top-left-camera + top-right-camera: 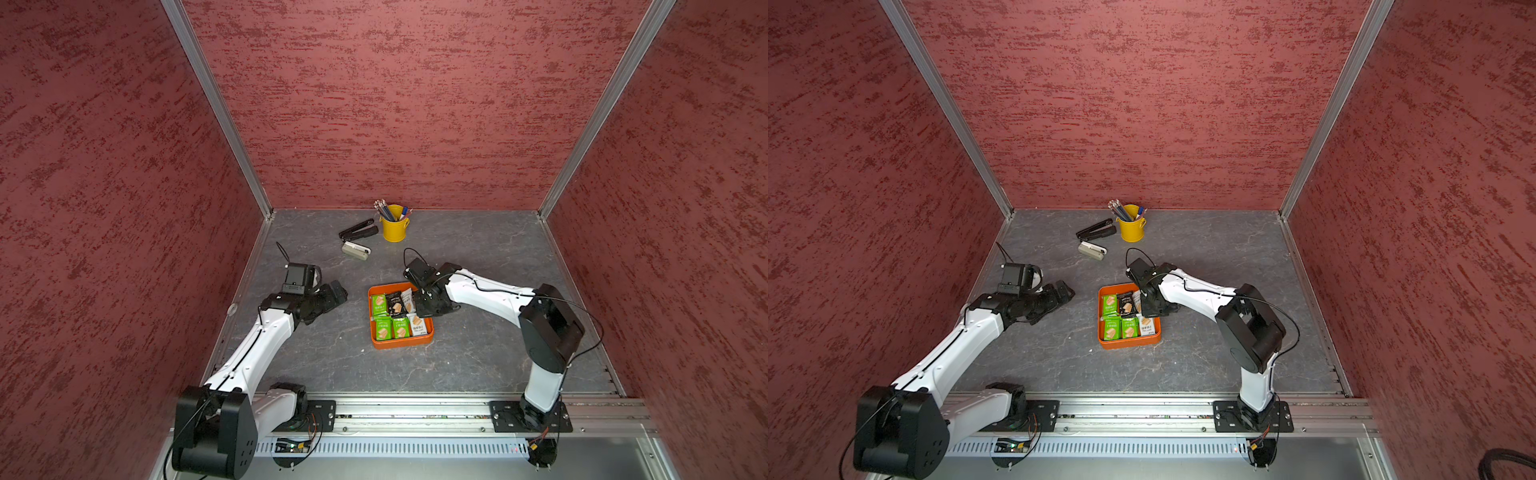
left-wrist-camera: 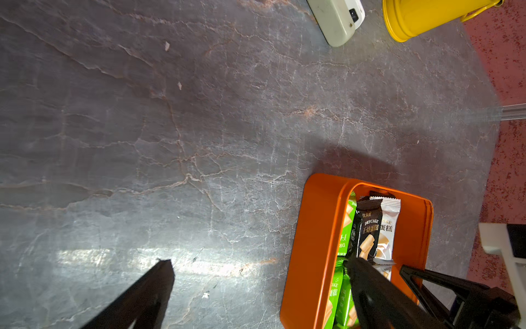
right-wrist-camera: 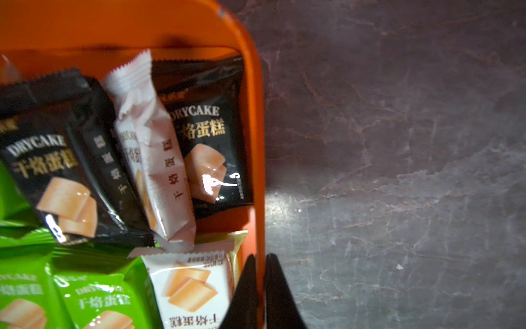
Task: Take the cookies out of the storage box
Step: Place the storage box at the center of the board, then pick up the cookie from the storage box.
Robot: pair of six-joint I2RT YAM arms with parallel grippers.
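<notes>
Red textured walls close in a grey stone-look worktop (image 1: 478,257). Near its middle sits the orange box (image 1: 401,343). The cookies (image 1: 392,328) all lie inside it as green, black, white and pale yellow packets, some leaning on each other. The right claw (image 3: 261,256) is at the box's right wall, its tips nearly together with the wall between them; whether it pinches the wall I cannot tell. The left claw (image 2: 258,262) is spread wide, grasping nothing, left of the box. A yellow cup (image 1: 395,228) stands at the back.
</notes>
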